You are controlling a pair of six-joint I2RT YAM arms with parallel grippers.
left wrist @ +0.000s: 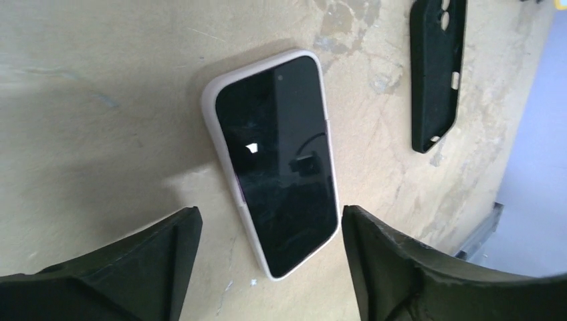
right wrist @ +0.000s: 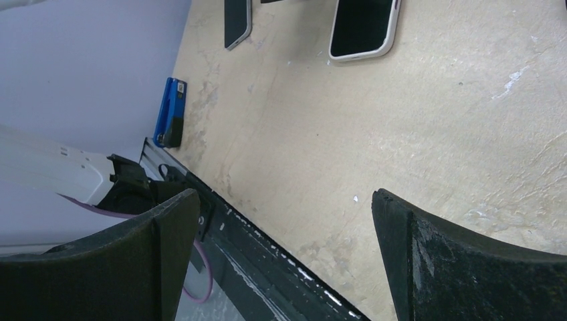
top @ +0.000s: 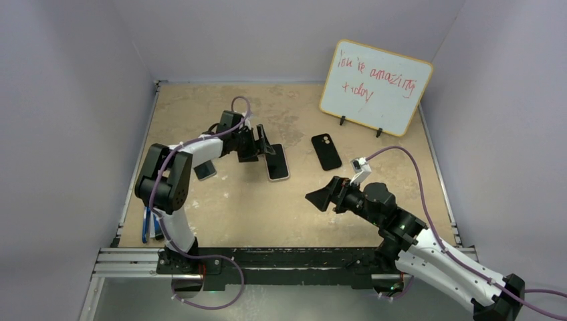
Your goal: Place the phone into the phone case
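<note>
Hovering over the white-rimmed phone (left wrist: pixel 277 160) lying flat on the surface (left wrist: pixel 100 100), the left fingers (left wrist: pixel 167 251) stand wide and empty, with the black phone case (left wrist: pixel 436 67) nearby, apart from the phone; the right fingers (right wrist: pixel 434 261) are wide too.

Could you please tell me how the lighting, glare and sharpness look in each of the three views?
Top external: even, soft light, the whiteboard writing legible, no glare. Left wrist: the phone screen mirrors a small bright patch, soft shadows lie on the table beside it, its fingers are dark. Right wrist: table grain crisp, fingers dark with little detail.
</note>
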